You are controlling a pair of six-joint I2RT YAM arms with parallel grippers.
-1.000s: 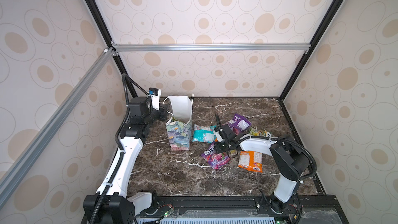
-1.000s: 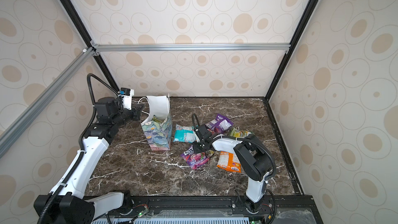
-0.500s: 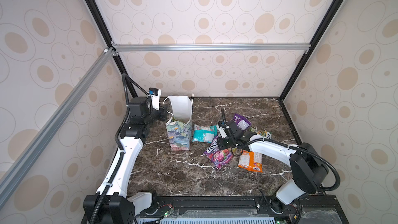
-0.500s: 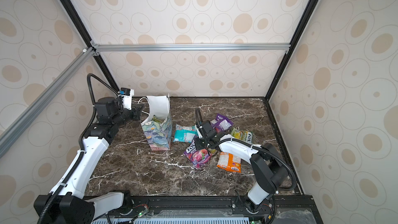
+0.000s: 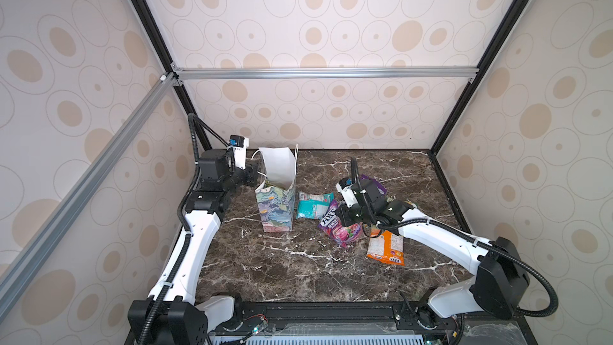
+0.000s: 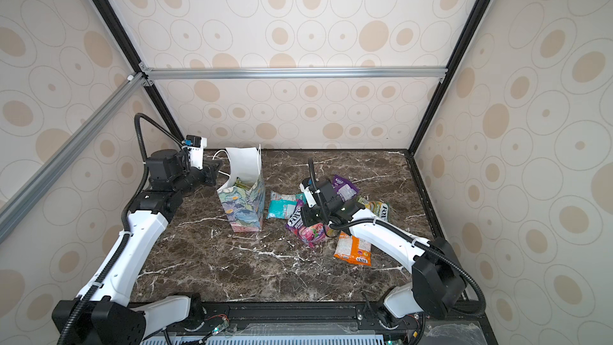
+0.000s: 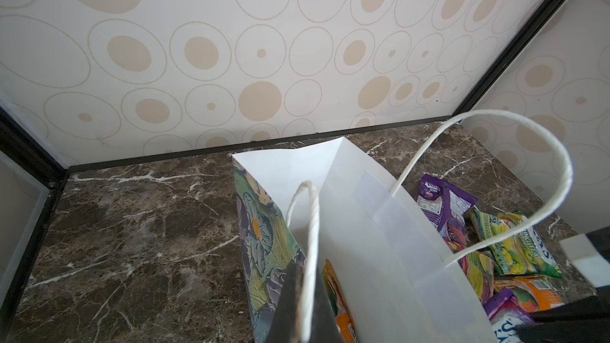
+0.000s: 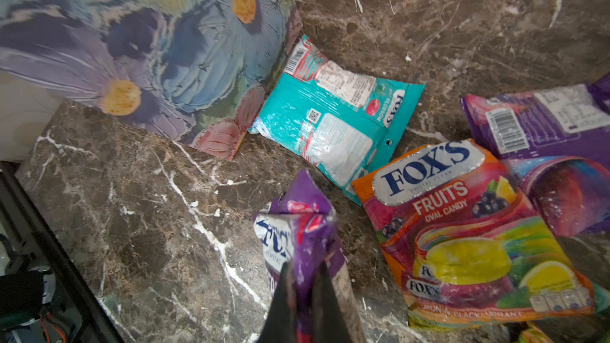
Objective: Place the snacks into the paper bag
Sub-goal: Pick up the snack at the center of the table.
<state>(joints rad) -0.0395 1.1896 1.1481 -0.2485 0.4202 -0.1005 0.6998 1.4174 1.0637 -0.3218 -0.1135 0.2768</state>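
The paper bag [image 5: 277, 207] [image 6: 243, 209] stands upright on the left of the table, white inside and floral outside. My left gripper [image 7: 305, 301] [image 5: 253, 174] is shut on the bag's near cord handle [image 7: 312, 226]. An orange packet [image 7: 336, 292] lies inside the bag. My right gripper [image 8: 305, 292] [image 5: 345, 219] is shut on the top of a purple berries packet [image 8: 303, 226] [image 5: 335, 229] [image 6: 306, 229], right of the bag. Whether its lower end rests on the table I cannot tell. Other snacks lie around: teal [image 5: 313, 205] [image 8: 333, 120], orange [image 5: 386, 248], purple [image 6: 345, 189], green [image 6: 376, 209], a fruits packet [image 8: 468, 226].
The marble table [image 5: 298, 270] is walled on three sides by patterned panels on a black frame. The teal packet touches the foot of the bag. The right arm [image 5: 441, 237] reaches over the orange and green packets.
My right gripper has raised the top of the purple berries packet and carried it slightly away from the bag, with the arm's elbow swinging out right. The left arm and the bag have not moved.
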